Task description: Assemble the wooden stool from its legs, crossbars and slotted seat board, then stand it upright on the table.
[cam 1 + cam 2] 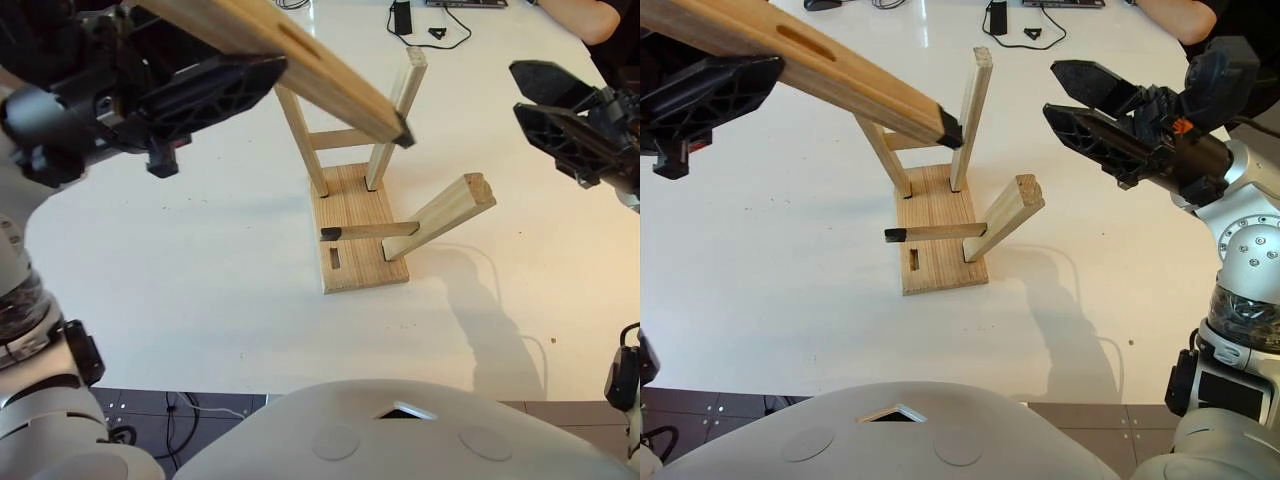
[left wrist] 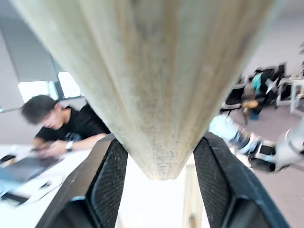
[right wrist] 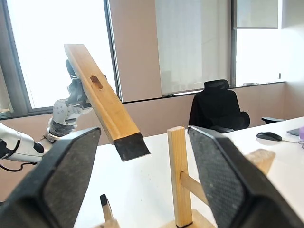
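The wide-open right gripper (image 3: 142,137) frames a slotted leg (image 3: 102,102) slanting in mid-air near an upright leg (image 3: 178,175) with a crossbar (image 3: 194,185).

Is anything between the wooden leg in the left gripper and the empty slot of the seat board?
Partly: the thin wooden crossbar from the tilted wooden leg ends, dark-tipped, close by the empty slot in the flat wooden seat board.

A white table (image 1: 180,300) carries a slotted seat board (image 1: 365,262) lying flat near its middle. At the far edge lie a small black box (image 1: 401,15), its cable (image 1: 455,40) trailing right, a tiny black clip (image 1: 437,33) beside it, and a dark mouse (image 1: 822,4) farther left.
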### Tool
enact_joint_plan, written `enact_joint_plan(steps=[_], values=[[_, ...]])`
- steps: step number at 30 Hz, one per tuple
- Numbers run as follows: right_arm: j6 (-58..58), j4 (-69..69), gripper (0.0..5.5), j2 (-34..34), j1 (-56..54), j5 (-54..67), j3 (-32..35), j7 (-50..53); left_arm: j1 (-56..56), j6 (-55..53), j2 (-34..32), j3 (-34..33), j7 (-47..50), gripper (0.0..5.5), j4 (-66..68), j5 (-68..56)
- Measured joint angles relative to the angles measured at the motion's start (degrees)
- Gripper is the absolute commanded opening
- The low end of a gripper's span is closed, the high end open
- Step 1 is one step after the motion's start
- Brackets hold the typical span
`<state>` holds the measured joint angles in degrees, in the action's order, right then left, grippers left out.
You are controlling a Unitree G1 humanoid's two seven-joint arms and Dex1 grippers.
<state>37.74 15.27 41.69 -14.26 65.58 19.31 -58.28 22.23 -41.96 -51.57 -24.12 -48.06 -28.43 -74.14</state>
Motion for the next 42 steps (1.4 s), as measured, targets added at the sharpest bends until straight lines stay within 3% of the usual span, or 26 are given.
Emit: enact_joint_plan(steps=[6, 16, 26, 42], values=[[-1.98, -0.33, 3.39, -0.24, 4.74, -6.22, -0.53, -0.34, -11.95, 5.3, -6.41, -3.61, -14.04, 2.04, 3.18, 14.83], [-3.57, 0.96, 3.39, -0.77, 3.37, -10.93, -5.15, -2.03, -28.18, 16.4, -1.03, 2.73, -19.8, 2.04, 0.18, 29.51], [-3.46, -2.98, 3.39, -0.72, 0.44, -13.22, -6.99, -4.0, -30.0, 19.31, 5.09, 10.74, -16.32, 2.04, -2.41, 33.42], [-3.51, -2.14, 3.39, -1.19, 2.08, -14.13, -7.29, -2.85, -29.31, 29.58, 2.35, 16.77, -20.22, 2.04, 2.15, 39.68]])
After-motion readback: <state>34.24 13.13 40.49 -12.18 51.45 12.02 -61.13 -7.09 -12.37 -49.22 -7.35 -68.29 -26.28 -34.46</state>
